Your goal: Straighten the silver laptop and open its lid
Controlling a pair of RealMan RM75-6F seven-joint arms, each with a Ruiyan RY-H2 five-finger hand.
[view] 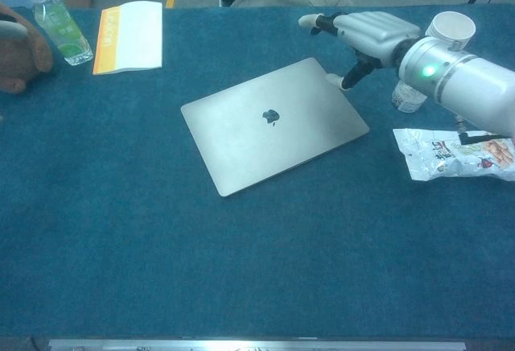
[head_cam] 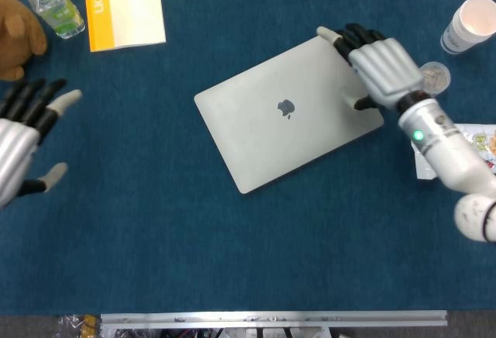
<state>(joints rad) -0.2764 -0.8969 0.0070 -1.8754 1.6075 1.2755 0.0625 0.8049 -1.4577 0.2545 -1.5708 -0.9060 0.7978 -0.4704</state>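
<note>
The silver laptop (head_cam: 288, 111) lies shut on the blue table, turned askew with its logo up; the chest view shows it too (view: 273, 121). My right hand (head_cam: 376, 67) hovers over its far right corner with the fingers spread, holding nothing. In the chest view the right hand (view: 366, 33) has its thumb down at the laptop's right edge. My left hand (head_cam: 19, 140) is at the table's left edge, well away from the laptop, with fingers apart and nothing in it.
A water bottle (head_cam: 54, 5), a brown plush toy (head_cam: 15, 39) and a yellow-and-white book (head_cam: 124, 5) sit at the far left. A paper cup (head_cam: 471, 22), a small clear cup (head_cam: 434, 77) and a snack packet (view: 455, 154) lie to the right.
</note>
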